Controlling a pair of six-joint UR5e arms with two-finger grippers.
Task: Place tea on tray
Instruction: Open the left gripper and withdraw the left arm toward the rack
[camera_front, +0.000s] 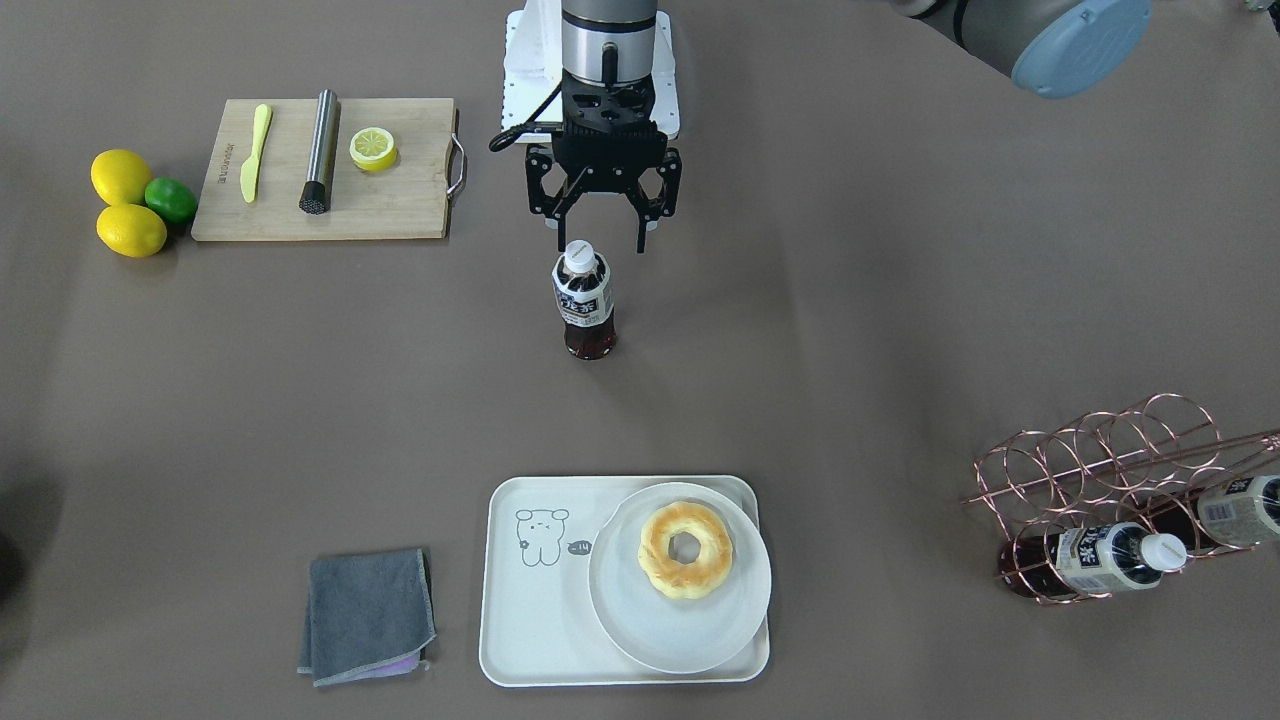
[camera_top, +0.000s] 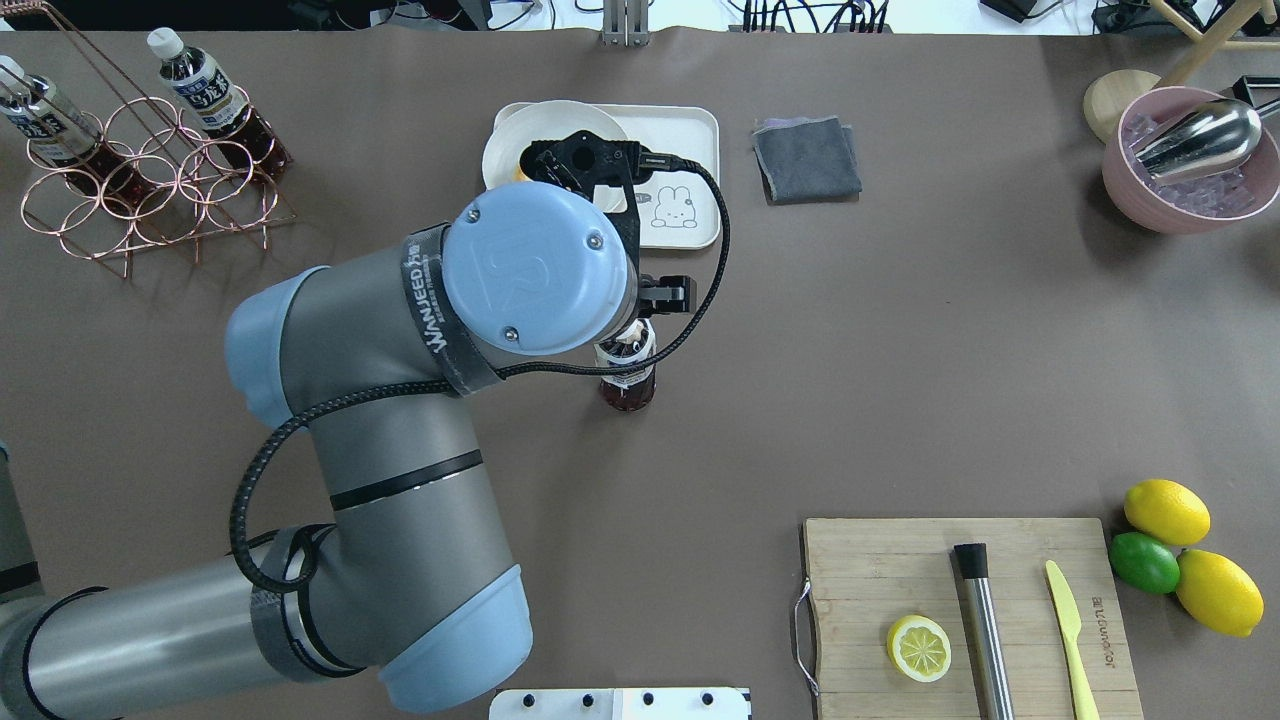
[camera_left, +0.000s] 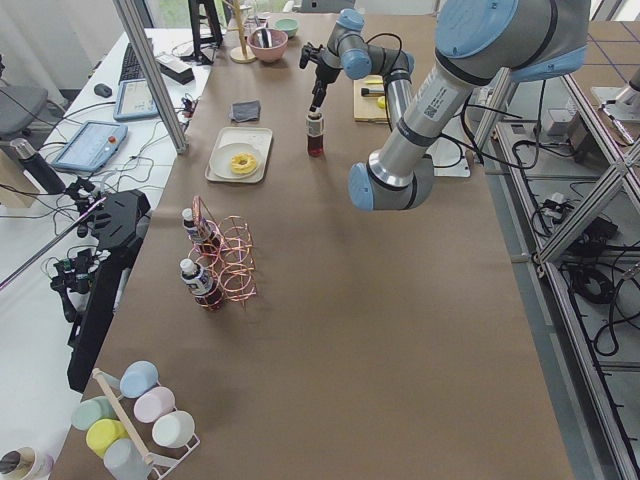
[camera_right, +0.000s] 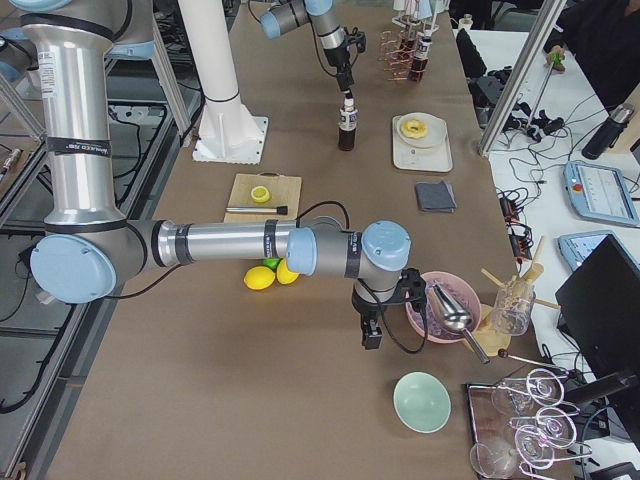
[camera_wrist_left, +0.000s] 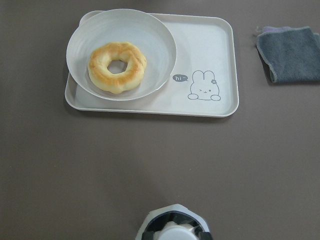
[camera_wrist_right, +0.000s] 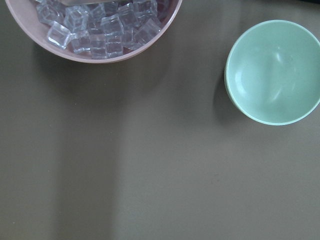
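**Table stock, front-facing view, left edge to right**

1. Two lemons (camera_front: 120, 177) and a lime (camera_front: 171, 199) are lying together. Beside them a cutting board (camera_front: 400, 200) is carrying a knife, a steel rod and a half lemon.
2. Grey cloth (camera_front: 368, 615) is lying folded, near the tray.
3. Tray (camera_front: 540, 630) is sitting at the operators' edge. A round plate (camera_front: 640, 630) with a doughnut (camera_front: 686, 549) is filling its right half, and the rabbit-drawn half is lying bare.
4. Tea (camera_front: 583, 305) is standing upright on the bare table, well apart from the tray, between it and the robot's base.
   - Handling: it is looking full, so probably weighty for its size. The cap and neck are likely stiff, the smooth walls likely yielding and slippery.
   - Best hold: the neck under the cap, or high on the label.
5. Left gripper (camera_front: 600, 235) is hanging just above the cap, jaws spread wide, gripping nothing.
6. Wire rack (camera_front: 1100, 450) is holding two alike bottles.
7. Right gripper (camera_right: 372, 332) is showing only in the right-side view, hovering by a pink bowl (camera_wrist_right: 95, 59) of ice. The state of its jaws cannot be told.
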